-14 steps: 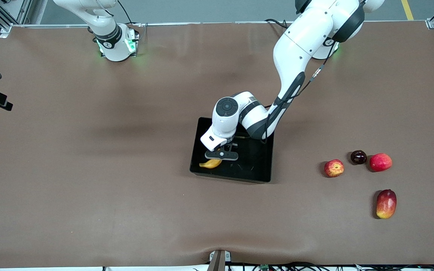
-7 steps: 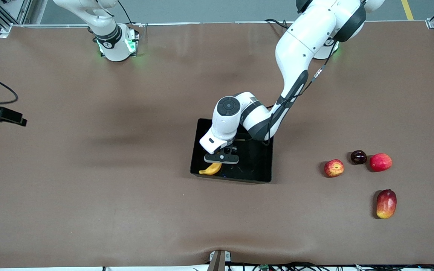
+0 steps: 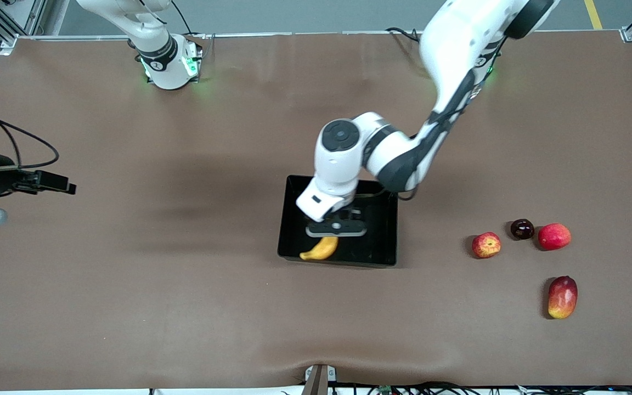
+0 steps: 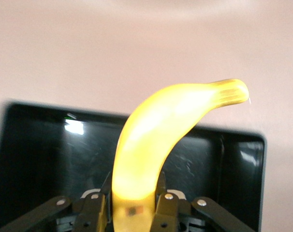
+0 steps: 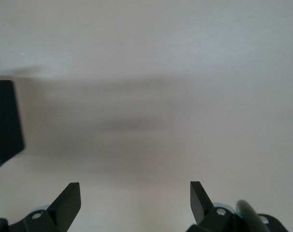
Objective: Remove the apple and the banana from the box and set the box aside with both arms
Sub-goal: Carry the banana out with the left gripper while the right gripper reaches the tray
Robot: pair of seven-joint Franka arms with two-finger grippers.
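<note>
Two white arms share a brown table (image 3: pixel 184 285). The left arm reaches from its base down to the middle of the table, where the left gripper (image 3: pixel 336 230) hangs over the black box (image 3: pixel 382 258) with its fingers (image 4: pixel 95 212) clamped on one end of the yellow banana (image 3: pixel 320 249). In the left wrist view the banana (image 4: pixel 156 145) rises from between the fingers and curves up above the box (image 4: pixel 40 154), whose glossy walls and dark floor lie below it. The right gripper (image 3: pixel 66 189) is over bare table at the right arm's end, well apart from the box, with its fingers (image 5: pixel 69 203) spread wide and nothing between them; a corner of the box (image 5: pixel 4 121) shows at the edge of the right wrist view. Four fruits lie toward the left arm's end of the table. The red apple with yellowish streaks (image 3: pixel 486 244) is the closest of them to the box; a small dark round fruit (image 3: pixel 522 229) and a plain red fruit (image 3: pixel 554 236) sit just beside it. The oblong red-yellow mango (image 3: pixel 562 297) lies nearer to the front camera than those three.
</note>
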